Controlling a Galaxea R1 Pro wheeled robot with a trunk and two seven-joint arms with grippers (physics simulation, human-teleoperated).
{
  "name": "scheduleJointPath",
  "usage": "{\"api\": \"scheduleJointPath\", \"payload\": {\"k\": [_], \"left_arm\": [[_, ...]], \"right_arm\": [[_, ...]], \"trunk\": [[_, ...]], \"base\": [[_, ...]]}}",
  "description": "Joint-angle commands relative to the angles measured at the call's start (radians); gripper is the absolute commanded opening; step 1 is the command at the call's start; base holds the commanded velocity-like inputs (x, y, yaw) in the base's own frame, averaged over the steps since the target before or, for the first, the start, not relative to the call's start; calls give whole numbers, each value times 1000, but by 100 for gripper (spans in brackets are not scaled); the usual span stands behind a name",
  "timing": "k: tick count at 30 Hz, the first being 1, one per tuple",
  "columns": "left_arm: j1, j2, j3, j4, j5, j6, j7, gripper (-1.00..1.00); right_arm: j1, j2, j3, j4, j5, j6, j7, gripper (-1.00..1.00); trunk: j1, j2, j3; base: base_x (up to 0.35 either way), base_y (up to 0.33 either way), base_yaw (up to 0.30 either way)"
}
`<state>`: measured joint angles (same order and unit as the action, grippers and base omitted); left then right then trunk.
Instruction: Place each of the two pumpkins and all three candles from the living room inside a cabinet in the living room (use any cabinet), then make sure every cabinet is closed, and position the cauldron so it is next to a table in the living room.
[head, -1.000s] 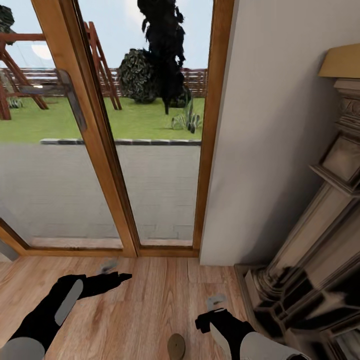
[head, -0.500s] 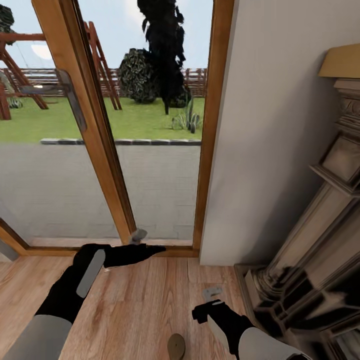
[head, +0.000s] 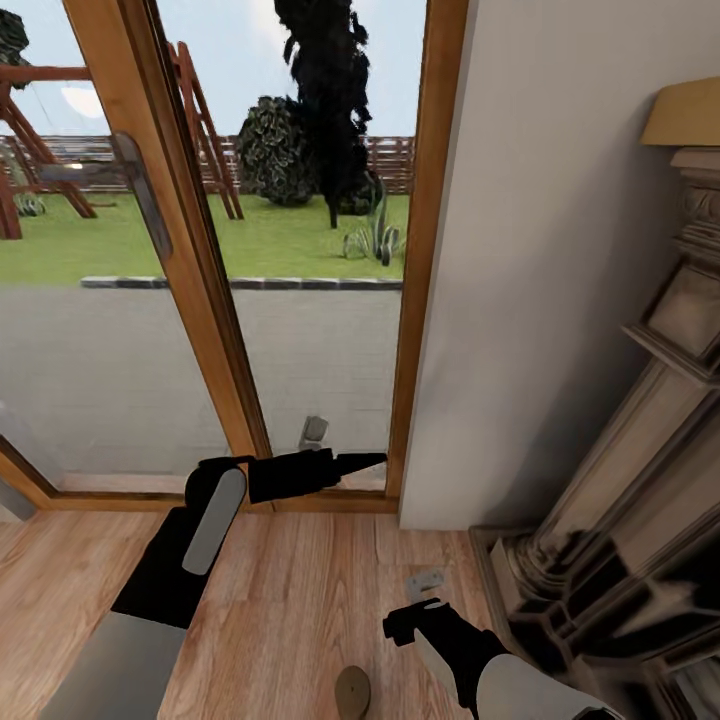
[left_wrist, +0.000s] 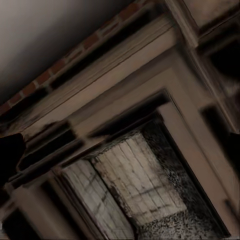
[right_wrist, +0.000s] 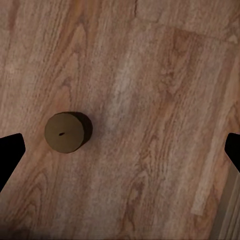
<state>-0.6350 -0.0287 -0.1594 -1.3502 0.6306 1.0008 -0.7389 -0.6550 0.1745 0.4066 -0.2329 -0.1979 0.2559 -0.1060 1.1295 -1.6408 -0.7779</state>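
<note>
One candle (head: 352, 692), a short grey-brown cylinder with a flat top, stands upright on the wood floor at the lower edge of the head view. In the right wrist view the candle (right_wrist: 67, 132) lies below my right gripper (right_wrist: 120, 150), which is open and holds nothing, its dark fingertips (right_wrist: 10, 155) far apart. That right gripper (head: 410, 625) hovers over the floor just right of the candle. My left gripper (head: 352, 463) is raised in front of the door frame, pointing right, open and empty. Pumpkins, cauldron, cabinet and table are out of view.
A wood-framed glass door (head: 300, 330) onto a garden fills the wall ahead. A plain wall (head: 520, 250) stands right of it. A carved stone-and-brick fireplace (head: 620, 470) rises at the right, close to my right arm; the left wrist view looks into the fireplace opening (left_wrist: 135, 185).
My left arm has swung forward and right, up to the door frame. The right arm has barely shifted. The candle has stayed put.
</note>
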Motion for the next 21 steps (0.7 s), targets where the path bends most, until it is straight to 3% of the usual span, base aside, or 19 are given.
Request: {"api": "scheduleJointPath", "payload": {"k": [1,6,7,9,10,12,16,21], "left_arm": [[0,0,6,-2,3,-1,-3,100],[0,-7,67,-8,6,-2,-1,100],[-1,2,144,-11,9,-1,-7,100],[0,4,154,-9,9,-1,-8,100],[0,24,167,-2,8,-1,-8,100],[0,34,168,-1,8,-1,-8,100],[0,39,177,-1,8,-1,-8,100],[0,39,182,-1,9,-1,-8,100]], "right_arm": [[0,0,0,0,0,-1,0,100],[0,0,2,-3,1,-4,0,100],[0,0,1,-3,1,-4,1,100],[0,0,1,-3,1,-4,1,100],[0,0,2,-3,2,-4,24,100],[0,0,3,-2,3,-4,43,100],[0,0,3,-2,4,-5,52,100],[0,0,3,-2,5,-6,54,100]], "trunk": [[4,-7,-3],[23,-42,-19],[27,-49,-22],[35,-63,-28],[38,-70,-31],[46,-84,-38],[61,-112,-50],[81,-147,-66]], "base": [[0,0,0],[0,0,0],[0,0,0],[0,0,0],[0,0,0],[0,0,0],[0,0,16],[0,0,218]]}}
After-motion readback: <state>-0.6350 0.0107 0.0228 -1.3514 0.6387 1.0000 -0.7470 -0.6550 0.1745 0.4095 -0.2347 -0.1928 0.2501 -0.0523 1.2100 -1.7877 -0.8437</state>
